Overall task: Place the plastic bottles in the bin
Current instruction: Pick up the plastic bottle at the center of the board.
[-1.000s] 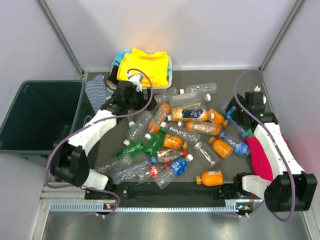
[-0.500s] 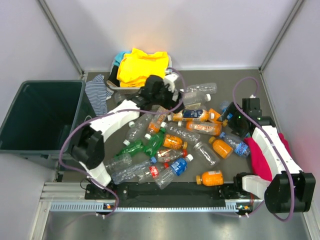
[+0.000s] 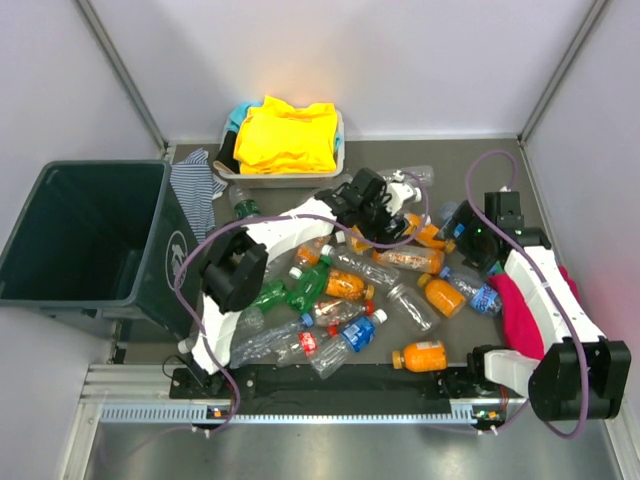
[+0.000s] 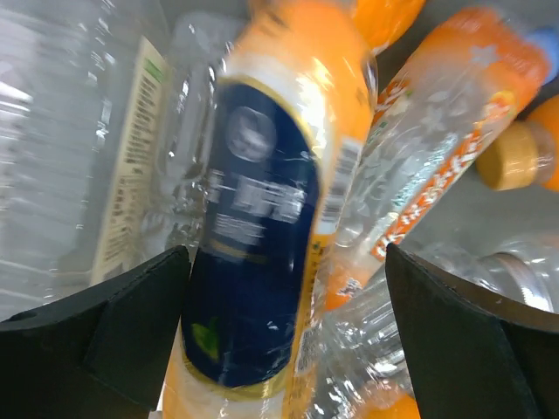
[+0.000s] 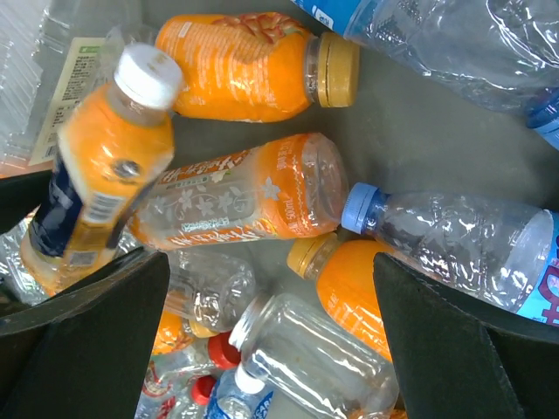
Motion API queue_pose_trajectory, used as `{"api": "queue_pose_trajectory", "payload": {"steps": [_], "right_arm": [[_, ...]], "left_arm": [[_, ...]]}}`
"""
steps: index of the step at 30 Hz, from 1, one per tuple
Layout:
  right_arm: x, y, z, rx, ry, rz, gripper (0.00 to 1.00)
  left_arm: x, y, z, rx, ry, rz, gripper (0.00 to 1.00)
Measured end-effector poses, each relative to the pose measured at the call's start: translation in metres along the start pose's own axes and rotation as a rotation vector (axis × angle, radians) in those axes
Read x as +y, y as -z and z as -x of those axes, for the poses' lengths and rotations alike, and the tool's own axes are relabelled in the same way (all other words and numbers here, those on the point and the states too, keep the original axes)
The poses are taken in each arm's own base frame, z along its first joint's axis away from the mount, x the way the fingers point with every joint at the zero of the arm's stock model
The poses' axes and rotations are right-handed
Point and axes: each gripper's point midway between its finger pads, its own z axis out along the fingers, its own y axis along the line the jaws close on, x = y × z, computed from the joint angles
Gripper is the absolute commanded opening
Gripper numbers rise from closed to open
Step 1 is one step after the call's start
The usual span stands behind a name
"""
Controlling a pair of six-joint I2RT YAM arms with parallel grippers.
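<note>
Picking step: by my reading, one bottle is being lined up for a grasp and nothing is carried yet. I can make out no bottle inside the bin (image 3: 90, 220).
Left claw (image 4: 286, 260): released, its fingers spread wide to either side of an orange bottle with a dark blue label (image 4: 262, 218). The wrist view is blurred, so I cannot tell whether a pad touches the bottle.
That bottle's place: toward the far middle of the desk (image 3: 460, 165), pressed against clear and orange neighbours.
Right claw (image 5: 271, 262): released and empty, hanging over the right side of the heap above a flower-printed orange bottle (image 5: 236, 201) and a blue-capped clear bottle (image 5: 454, 253).
Plastic bottles (image 3: 350, 285): heaped across the middle of the desk, from the near edge back toward the far side.
Bin's place: off the desk's left edge, well apart from both claws.
Next move calls for: clenching the left claw squarely on the labelled body and lifting it clear of the neighbours. The arm then has to swing it left, over the heap, and let go only once it is above the bin's opening.
</note>
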Motion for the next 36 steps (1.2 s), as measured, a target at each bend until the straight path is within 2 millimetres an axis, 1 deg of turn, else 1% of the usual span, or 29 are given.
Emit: {"api": "queue_pose_trajectory", "payload": {"steps": [1,2,3,4,5,7,8,12,13,15,17,20,23,27,28,29,30,31,32,33,34,35,36], "right_arm": [[0.0,0.0,0.0,0.002,0.0,-0.002,0.98],[-0.001,-0.001,0.0,0.003,0.0,-0.003,0.98],[-0.001,-0.002,-0.001,0.007,0.0,-0.007,0.98],[-0.002,-0.003,-0.002,0.011,-0.001,-0.01,0.98],[-0.003,-0.004,-0.002,0.016,-0.001,-0.015,0.98],[-0.004,-0.006,-0.003,0.024,0.0,-0.021,0.98],[-0.005,-0.006,-0.004,0.028,0.001,-0.025,0.98],[-0.003,-0.008,-0.002,0.033,0.006,-0.03,0.98],[-0.003,-0.008,-0.002,0.034,0.006,-0.031,0.98],[-0.001,-0.008,0.001,0.03,0.007,-0.027,0.98],[0.001,-0.007,0.002,0.027,0.008,-0.024,0.98],[0.004,-0.004,0.006,0.02,0.009,-0.016,0.98],[0.01,-0.001,0.01,0.011,0.015,0.0,0.98],[0.019,0.003,0.015,0.002,0.021,0.035,0.98],[0.021,0.003,0.016,0.002,0.021,0.043,0.98],[0.025,0.003,0.017,0.001,0.022,0.058,0.98],[0.026,0.004,0.017,0.002,0.023,0.067,0.98],[0.028,0.004,0.017,0.004,0.024,0.077,0.98],[0.03,0.004,0.016,0.008,0.024,0.086,0.98],[0.031,0.005,0.015,0.013,0.025,0.093,0.98],[0.033,0.005,0.015,0.016,0.025,0.099,0.98],[0.035,0.006,0.016,0.016,0.026,0.105,0.98],[0.037,0.006,0.017,0.016,0.027,0.112,0.98]], "left_arm": [[0.0,-0.004,-0.005,0.017,-0.003,0.004,0.93],[0.001,-0.008,-0.008,0.03,-0.007,0.012,0.88],[0.004,-0.011,-0.011,0.041,-0.008,0.022,0.85],[0.007,-0.014,-0.012,0.046,-0.015,0.033,0.8],[0.01,-0.014,-0.007,0.039,-0.02,0.046,0.72],[0.014,-0.016,-0.003,0.033,-0.023,0.067,0.6],[0.016,-0.016,-0.003,0.034,-0.025,0.077,0.46],[0.024,-0.015,-0.002,0.04,-0.021,0.126,0.2],[0.025,-0.014,-0.002,0.042,-0.016,0.135,0.15],[0.025,-0.013,-0.003,0.048,-0.005,0.148,0.12],[0.025,-0.01,-0.002,0.052,0.001,0.163,0.12],[0.028,0.006,0.002,0.055,0.022,0.202,0.11],[0.035,0.039,0.022,0.016,0.046,0.273,0.13],[0.048,0.103,0.06,-0.084,0.088,0.416,0.15],[0.053,0.123,0.07,-0.111,0.097,0.463,0.16],[0.057,0.147,0.08,-0.144,0.116,0.517,0.18],[0.061,0.165,0.086,-0.169,0.13,0.56,0.2],[0.067,0.191,0.092,-0.195,0.152,0.628,0.22],[0.072,0.216,0.096,-0.222,0.173,0.688,0.29],[0.077,0.243,0.099,-0.252,0.196,0.757,0.29],[0.081,0.264,0.1,-0.276,0.217,0.812,0.29],[0.086,0.292,0.098,-0.303,0.246,0.881,0.28],[0.09,0.323,0.095,-0.337,0.284,0.958,0.26]]}}
